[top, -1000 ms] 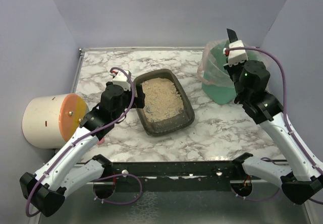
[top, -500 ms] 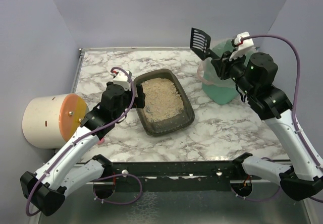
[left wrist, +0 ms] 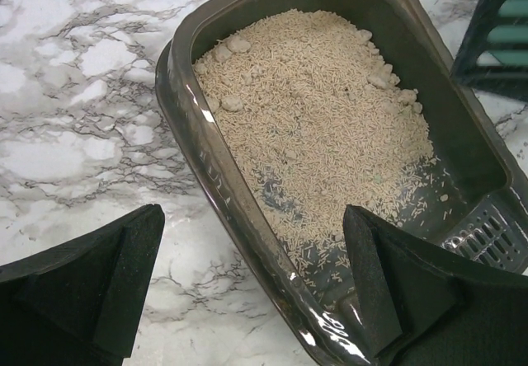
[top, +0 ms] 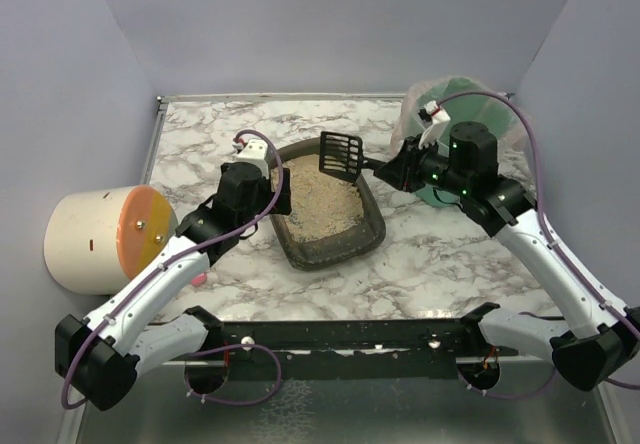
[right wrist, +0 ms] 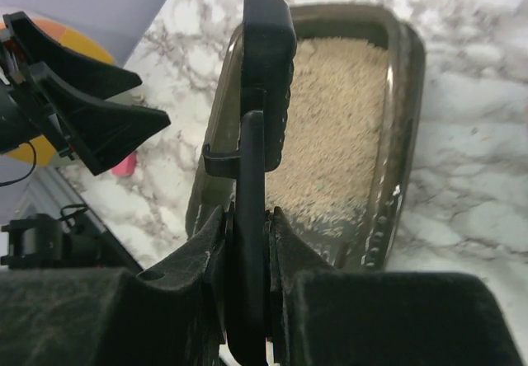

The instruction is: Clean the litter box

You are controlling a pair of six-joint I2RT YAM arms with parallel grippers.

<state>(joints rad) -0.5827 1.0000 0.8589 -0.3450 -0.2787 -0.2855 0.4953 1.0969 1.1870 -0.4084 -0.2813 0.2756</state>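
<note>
Litter box (top: 335, 251): middle of the surface, beige litter lying mostly toward its far end.
Right end effector (right wrist: 247, 222): clamped on the black slotted scoop (top: 341, 154), blade poised over the far rim, apparently to sift.
Left end effector (left wrist: 253, 242): fingers wide apart above the left rim, likely to steady it.

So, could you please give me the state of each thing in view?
litter box: lying flat, clumpy litter inside.
slotted scoop: held over the box's far end.
green bin: upright, lined with clear bag.
cream tub: on its side, orange lid on.
left gripper: open, above the box's rim.
right gripper: shut on slotted scoop.
</note>
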